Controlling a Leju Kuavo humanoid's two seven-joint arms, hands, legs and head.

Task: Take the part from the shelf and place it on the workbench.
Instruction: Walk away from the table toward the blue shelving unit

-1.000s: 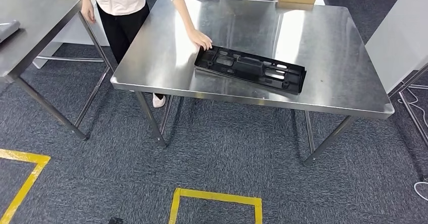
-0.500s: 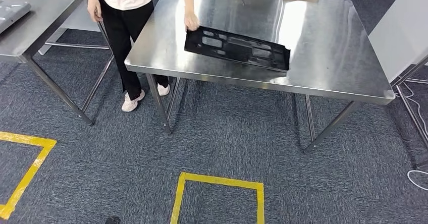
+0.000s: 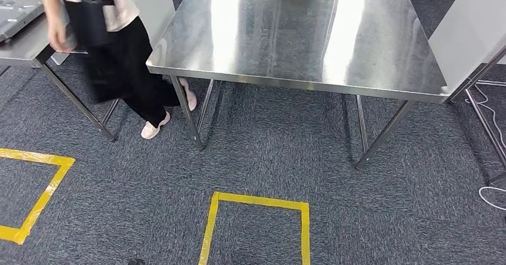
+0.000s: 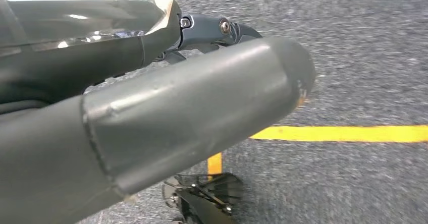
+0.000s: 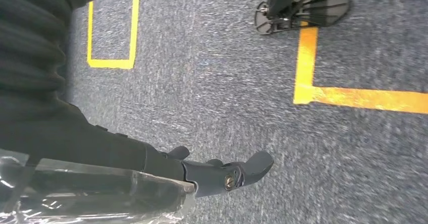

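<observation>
Gone from the shiny steel bench (image 3: 298, 38) is the black plastic part; where it is now I cannot tell. A blurred person (image 3: 107, 44) walks off beside the bench's left corner. Left hand (image 4: 166, 108) and right hand (image 5: 222, 176) hang over grey carpet (image 3: 268, 157), fingers loosely extended, holding nothing.

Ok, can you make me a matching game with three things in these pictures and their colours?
Things:
1. workbench
2. tape square on the floor
3. person's trousers

Colours:
A. yellow
B. black
C. shiny silver

Pairs: 1-C, 2-A, 3-B
</observation>
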